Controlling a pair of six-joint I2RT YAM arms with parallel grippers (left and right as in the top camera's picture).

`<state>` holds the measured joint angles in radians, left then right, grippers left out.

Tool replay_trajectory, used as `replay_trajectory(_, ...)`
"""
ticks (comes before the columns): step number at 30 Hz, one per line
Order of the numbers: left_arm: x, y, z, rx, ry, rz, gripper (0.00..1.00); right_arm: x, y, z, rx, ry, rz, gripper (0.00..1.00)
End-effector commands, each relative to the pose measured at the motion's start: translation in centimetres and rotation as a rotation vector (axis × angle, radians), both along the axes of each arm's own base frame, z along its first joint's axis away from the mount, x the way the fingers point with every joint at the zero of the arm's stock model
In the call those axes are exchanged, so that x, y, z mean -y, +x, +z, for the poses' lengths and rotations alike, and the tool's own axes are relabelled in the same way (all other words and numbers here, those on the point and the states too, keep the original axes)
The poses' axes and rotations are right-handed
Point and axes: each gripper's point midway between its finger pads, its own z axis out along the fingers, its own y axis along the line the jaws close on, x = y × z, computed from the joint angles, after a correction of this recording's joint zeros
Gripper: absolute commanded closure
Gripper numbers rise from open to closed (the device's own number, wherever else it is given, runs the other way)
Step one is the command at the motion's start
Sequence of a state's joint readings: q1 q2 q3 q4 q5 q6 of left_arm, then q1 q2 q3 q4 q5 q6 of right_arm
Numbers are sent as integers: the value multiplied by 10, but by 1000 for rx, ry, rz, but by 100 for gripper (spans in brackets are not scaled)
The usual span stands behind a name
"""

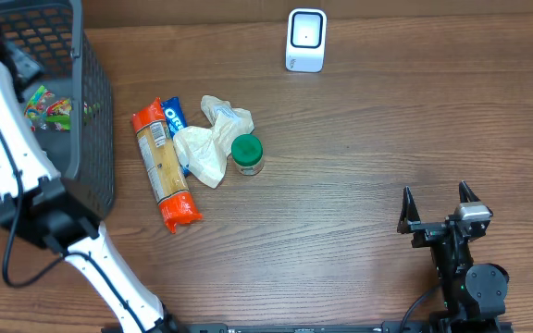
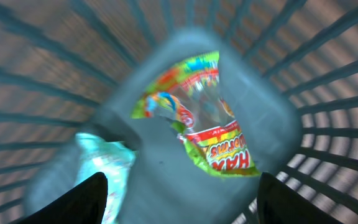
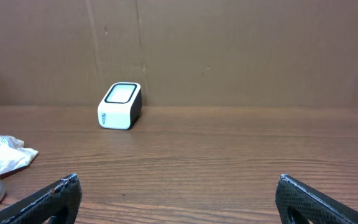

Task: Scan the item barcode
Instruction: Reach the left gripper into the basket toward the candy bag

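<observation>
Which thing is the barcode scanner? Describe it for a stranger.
On the brown wooden table, look to the far edge, right of the dark mesh basket. The small white rounded box with a glassy face stands alone there, unlike the heaped packets.

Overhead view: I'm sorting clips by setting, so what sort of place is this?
Probably a mock shop checkout: a white barcode scanner, a dark plastic basket, and groceries such as a pasta packet on a wooden table.

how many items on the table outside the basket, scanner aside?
4, clustered left of centre: pasta pack, Oreo pack beside it, crumpled bag, green-lid jar. The bag may hide more.
</observation>
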<state>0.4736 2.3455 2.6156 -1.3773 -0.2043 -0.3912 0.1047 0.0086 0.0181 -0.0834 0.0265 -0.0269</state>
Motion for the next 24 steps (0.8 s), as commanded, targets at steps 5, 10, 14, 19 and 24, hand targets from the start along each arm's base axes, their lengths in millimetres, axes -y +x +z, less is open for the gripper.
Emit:
replay_trajectory(5, 13, 30, -68, -48, -98, -42, 31, 1, 0, -3, 0, -7, -7, 0)
replay_trajectory(10, 17, 35, -91, -78, -112, -49, 30, 1, 0, -3, 0, -7, -7, 0)
replay_trajectory(14, 16, 35, -109, -102, -127, -43, 28, 1, 0, -3, 0, -7, -7, 0)
replay_trajectory(19, 18, 33, -125, -138, -146, -40, 31, 1, 0, -3, 0, -7, -7, 0)
replay_trajectory(24, 20, 29, -137, -168, -162, -36, 41, 1, 0, -3, 0, -7, -7, 0)
